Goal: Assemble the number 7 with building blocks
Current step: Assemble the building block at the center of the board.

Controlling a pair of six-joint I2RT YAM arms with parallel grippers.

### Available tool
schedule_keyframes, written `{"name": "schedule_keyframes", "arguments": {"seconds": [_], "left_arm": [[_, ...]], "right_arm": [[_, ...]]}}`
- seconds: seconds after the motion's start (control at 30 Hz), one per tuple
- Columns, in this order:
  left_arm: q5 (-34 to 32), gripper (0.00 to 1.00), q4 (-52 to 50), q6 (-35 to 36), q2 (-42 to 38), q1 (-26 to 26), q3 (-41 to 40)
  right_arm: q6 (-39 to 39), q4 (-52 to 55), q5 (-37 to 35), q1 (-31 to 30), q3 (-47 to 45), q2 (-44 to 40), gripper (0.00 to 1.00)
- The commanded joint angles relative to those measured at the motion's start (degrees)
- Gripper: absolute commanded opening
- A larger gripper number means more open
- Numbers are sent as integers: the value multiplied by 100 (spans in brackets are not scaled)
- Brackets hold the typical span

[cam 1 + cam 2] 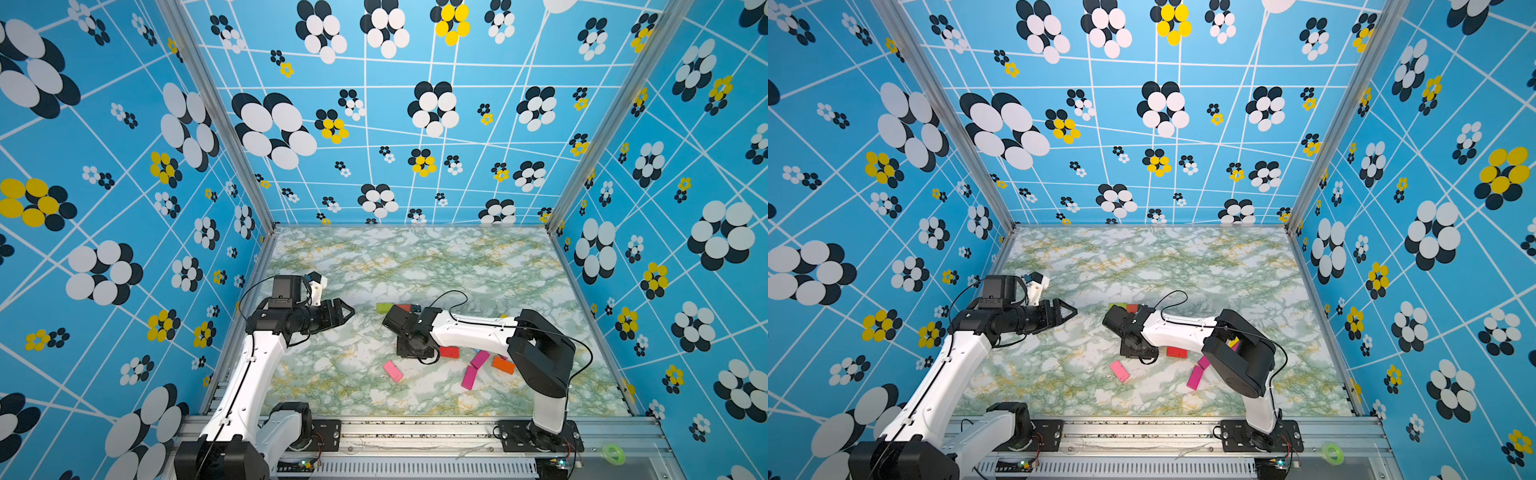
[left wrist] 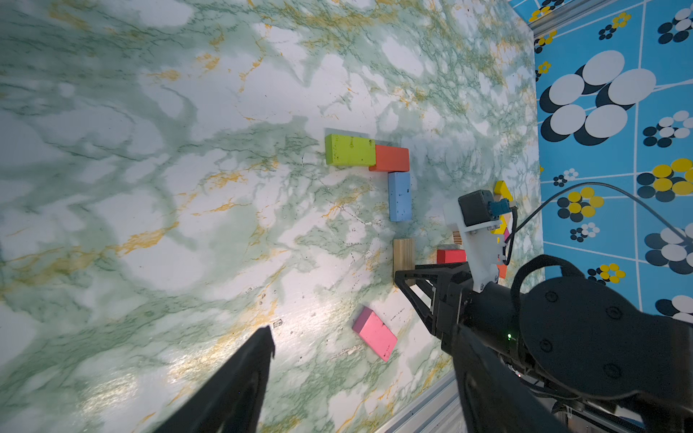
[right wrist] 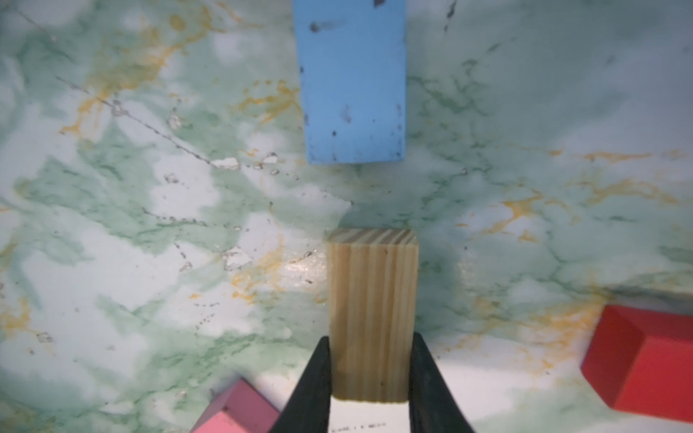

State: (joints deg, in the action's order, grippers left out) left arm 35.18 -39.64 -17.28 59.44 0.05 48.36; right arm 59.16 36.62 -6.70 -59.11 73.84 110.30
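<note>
Three of five lie mid-bench: lime-green rectangular block (image 2: 350, 150) and orange rectangular block (image 2: 390, 158) as bar, light-blue block (image 2: 399, 196) starting the stem. Right gripper (image 3: 372, 343) pinches a striped wooden block (image 3: 373, 300) just beyond it; left gripper (image 1: 347, 312) hangs spread.

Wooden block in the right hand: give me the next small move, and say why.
Probably ease the wooden block forward until its end meets the blue block. The right hand is shut on it, it lines up with the blue block, and only a gap separates them. Blue adjoins the orange block beside the green block, so this would lengthen the 7's stem.
</note>
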Motion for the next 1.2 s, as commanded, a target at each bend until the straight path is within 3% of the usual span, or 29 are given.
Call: {"name": "schedule_keyframes", "arguments": {"seconds": [0.0, 1.07, 1.17], "left_arm": [[51, 78, 27, 95, 25, 10, -93], [72, 79, 26, 102, 90, 12, -94], [70, 79, 26, 94, 99, 17, -90]], "right_arm": [[-97, 106, 29, 15, 156, 158, 29], [-397, 192, 160, 172, 333, 352, 30], [-394, 220, 146, 172, 332, 336, 42]]}}
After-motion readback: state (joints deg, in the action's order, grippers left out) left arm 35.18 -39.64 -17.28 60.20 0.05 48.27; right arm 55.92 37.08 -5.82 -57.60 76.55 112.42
